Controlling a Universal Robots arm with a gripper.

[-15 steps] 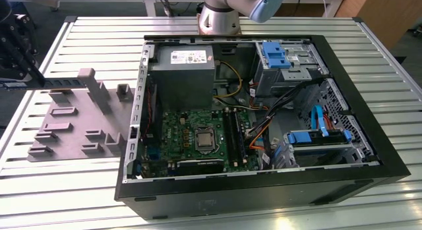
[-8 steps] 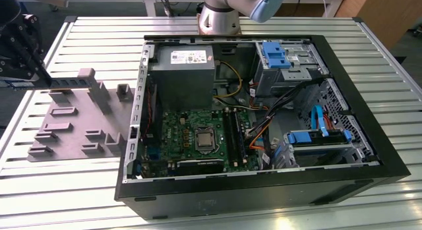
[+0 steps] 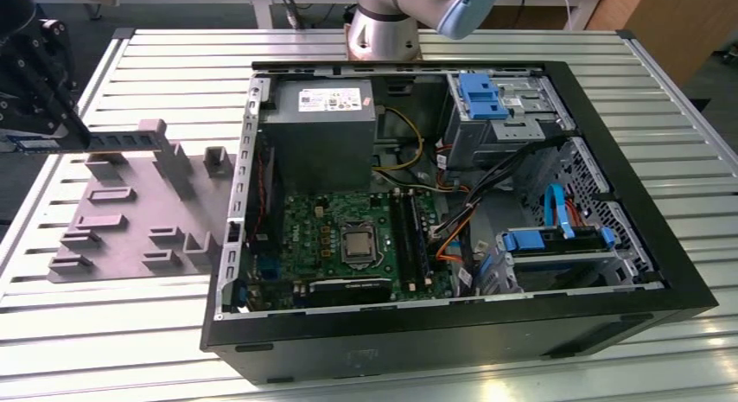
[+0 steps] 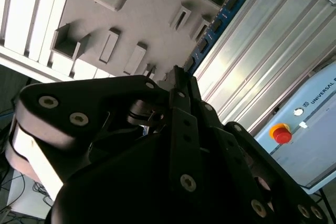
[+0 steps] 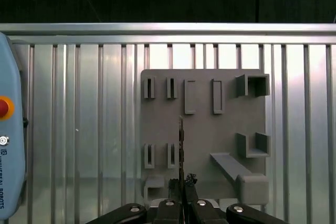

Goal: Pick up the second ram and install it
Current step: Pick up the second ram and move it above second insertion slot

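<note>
Over the grey holder tray (image 5: 210,129), fingers (image 5: 172,186) clamped on the second ram (image 5: 181,140).
Light, stiff, likely fragile; best held by its flat faces.

Light: bright, overhead. Glare: streaks along my ribbed table (image 3: 127,350). Shadow: inside the computer case (image 3: 461,333). Soft focus: my gripper (image 4: 177,74), dark against the lens; the second ram (image 4: 223,19) beyond it clearer.

White sticker label (image 3: 328,99) atop grey metal power-supply box (image 3: 317,147), exterior view: fine print, too small to read. Pale-blue plastic casing (image 4: 315,150) w/ red round button (image 4: 282,134) (in both wrist views) carries dark lettering (image 5: 10,203) along its edge, a maker's name; no nos. legible.
</note>
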